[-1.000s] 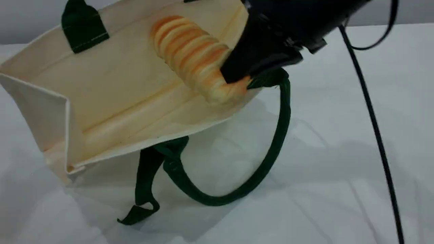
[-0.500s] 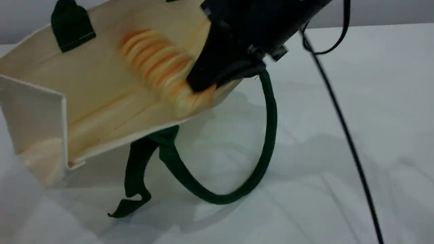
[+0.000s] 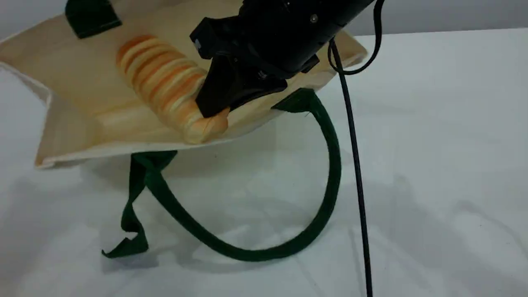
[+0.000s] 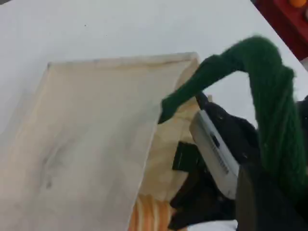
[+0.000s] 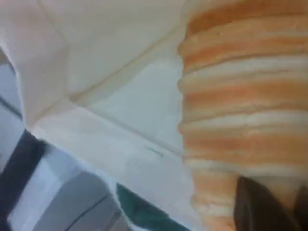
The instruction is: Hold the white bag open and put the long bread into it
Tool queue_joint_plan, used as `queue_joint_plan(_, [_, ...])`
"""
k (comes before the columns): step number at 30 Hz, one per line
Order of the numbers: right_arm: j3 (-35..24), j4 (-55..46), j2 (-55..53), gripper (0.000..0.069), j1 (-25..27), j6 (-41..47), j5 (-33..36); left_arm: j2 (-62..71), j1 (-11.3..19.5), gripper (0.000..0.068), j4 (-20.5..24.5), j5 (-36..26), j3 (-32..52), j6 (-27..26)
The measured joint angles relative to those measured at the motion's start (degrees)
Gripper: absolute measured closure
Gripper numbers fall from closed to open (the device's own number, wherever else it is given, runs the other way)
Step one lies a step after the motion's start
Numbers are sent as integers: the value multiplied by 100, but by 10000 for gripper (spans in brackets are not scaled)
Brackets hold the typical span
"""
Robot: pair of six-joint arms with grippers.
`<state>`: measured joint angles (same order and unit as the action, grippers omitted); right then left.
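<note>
The white bag (image 3: pixel 78 78) hangs tilted above the table with its mouth facing the camera. In that mouth lies the long bread (image 3: pixel 161 82), ridged and golden-orange, its near end at the lower lip. My right gripper (image 3: pixel 212 111) is shut on that near end. In the right wrist view the bread (image 5: pixel 240 96) fills the right side, above the bag's lining (image 5: pixel 96 57). My left gripper (image 4: pixel 269 202) is out of the scene view; in its own view it is shut, with the bag's upper green handle (image 4: pixel 269 96) draped into it above the bag's flat side (image 4: pixel 96 134).
The lower green handle (image 3: pixel 330 165) loops down onto the white table (image 3: pixel 433 144), and a loose green strap (image 3: pixel 132 206) trails beside it. A black cable (image 3: pixel 354 165) hangs from the right arm across the table. A green tab (image 3: pixel 90 16) shows at the bag's top left.
My right gripper has carried the bread leftward, further along the bag's mouth. The bag's left side wall has folded down and its mouth now looks flatter.
</note>
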<state>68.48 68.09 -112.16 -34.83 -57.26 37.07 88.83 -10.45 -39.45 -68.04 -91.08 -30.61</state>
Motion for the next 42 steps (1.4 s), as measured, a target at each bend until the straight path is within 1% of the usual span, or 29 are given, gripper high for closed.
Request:
queue_joint_plan(3, [0, 0, 0, 597, 0, 0, -88, 0, 0, 599, 0, -7, 0, 0])
queue_joint_plan(6, [0, -26, 0, 524, 0, -22, -88, 0, 0, 599, 0, -13, 0, 0])
queue_joint_plan(12, [0, -67, 137, 272, 0, -62, -105, 0, 0, 599, 1, -42, 0, 0])
queue_joint_plan(14, [0, -93, 254, 213, 0, -76, -99, 0, 0, 599, 1, -42, 0, 0])
queue_joint_plan(16, [0, -220, 385, 178, 0, -76, -58, 0, 0, 599, 1, -42, 0, 0])
queue_joint_plan(21, [-6, -772, 905, 163, 76, 139, 277, 0, 0, 599, 116, 128, 0, 0])
queue_joint_plan(26, [-6, -1359, 1507, 168, 338, 574, 282, -146, 7, 599, 229, 314, 0, 0])
queue_joint_plan(29, [-12, -1461, 1726, 175, 483, 752, 281, -317, 21, 599, 259, 495, 0, 17])
queue_joint_plan(33, [-12, -1512, 1725, 177, 531, 773, 435, -517, 268, 599, 540, 689, 0, 324])
queue_joint_plan(36, [-12, -1500, 1725, 177, 531, 773, 517, -610, 472, 599, 507, 684, 0, 354])
queue_joint_plan(39, [-12, -1500, 1725, 177, 531, 773, 512, -623, 467, 599, 450, 559, 5, 342])
queue_joint_plan(42, [-12, -1506, 1725, 177, 531, 773, 519, -603, 460, 599, 496, 597, 103, 283])
